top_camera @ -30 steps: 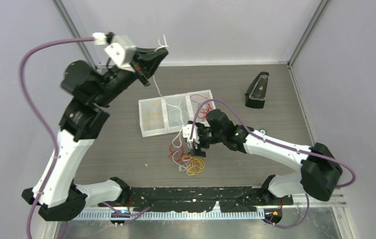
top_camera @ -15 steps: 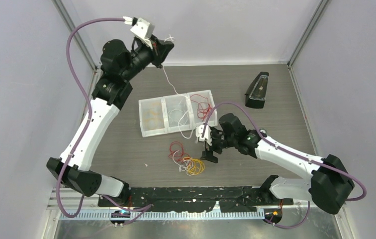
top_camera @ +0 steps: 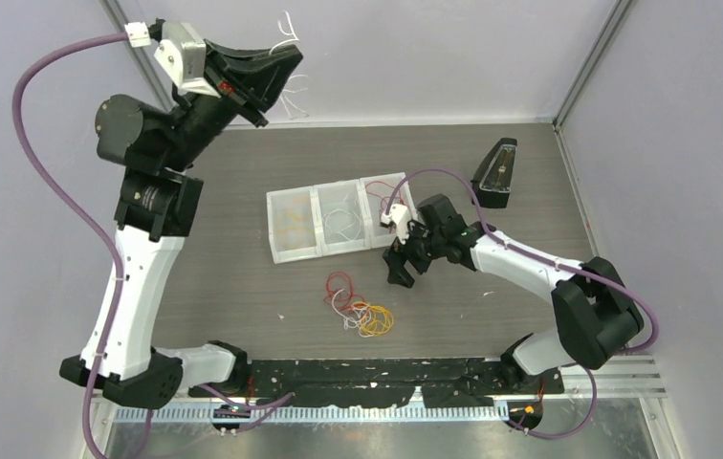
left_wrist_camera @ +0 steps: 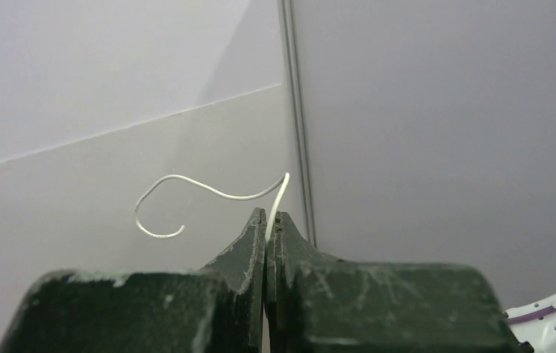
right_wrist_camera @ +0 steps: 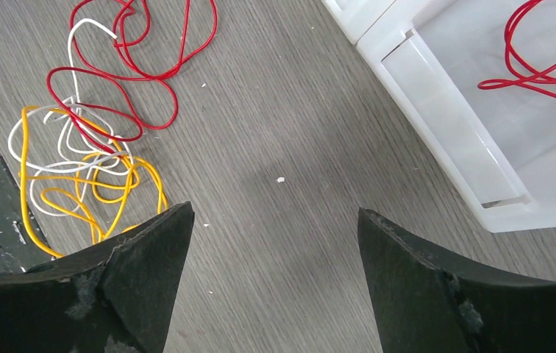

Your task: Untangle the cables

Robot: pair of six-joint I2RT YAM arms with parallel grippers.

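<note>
Cannot trace the white cable (left_wrist_camera: 216,193) below the pressed-together jaws of the left gripper (left_wrist_camera: 269,215). Cannot see all of the red cable (right_wrist_camera: 514,73) or its tray (right_wrist_camera: 437,110), cropped by the right wrist view's edges. Cannot separate the strands of the tangle (top_camera: 367,314) from above: too small.

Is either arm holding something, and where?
The left pincer is shut on a white cable, a short curled end poking past its tips. The right pincer is open, holding nothing.

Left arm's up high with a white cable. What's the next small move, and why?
Probably lower the left gripper toward the tray's middle compartment: its fingers pinch a lone white cable, and that compartment already holds white ones.
</note>
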